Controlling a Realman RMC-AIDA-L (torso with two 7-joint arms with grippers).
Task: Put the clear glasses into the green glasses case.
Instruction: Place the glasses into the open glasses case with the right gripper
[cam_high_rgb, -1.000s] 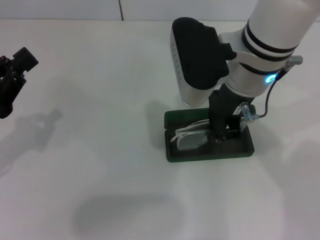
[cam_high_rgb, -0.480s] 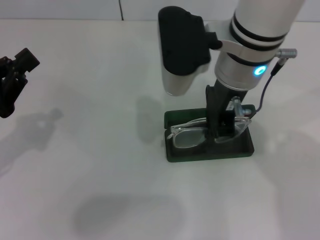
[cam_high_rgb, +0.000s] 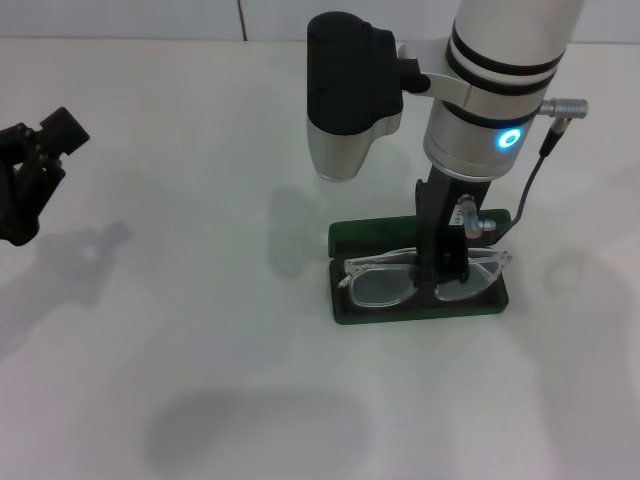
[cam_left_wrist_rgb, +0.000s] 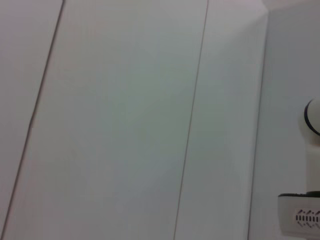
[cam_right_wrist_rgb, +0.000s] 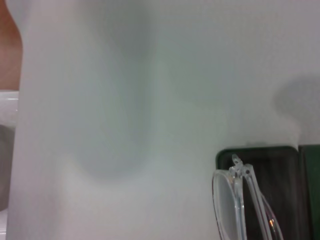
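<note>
The green glasses case (cam_high_rgb: 352, 312) lies open on the white table, right of centre, with its lid (cam_high_rgb: 360, 236) folded back on the far side. The clear glasses (cam_high_rgb: 378, 284) stretch level along the case's length, over its tray. My right gripper (cam_high_rgb: 441, 270) comes straight down onto their middle and is shut on them. In the right wrist view one lens and folded arm of the clear glasses (cam_right_wrist_rgb: 231, 200) show close up, above the dark lining of the case (cam_right_wrist_rgb: 272, 170). My left gripper (cam_high_rgb: 32, 172) hangs at the table's far left, away from the case.
The white tabletop (cam_high_rgb: 200, 330) surrounds the case. The right arm's black and white wrist housing (cam_high_rgb: 345, 95) hangs above the table behind the case. The left wrist view shows pale panels and a piece of white housing (cam_left_wrist_rgb: 300, 216).
The right arm has risen and swung a little leftward. The glasses, tilted low at the case's left end before, now lie level across its length. The left gripper shifted slightly.
</note>
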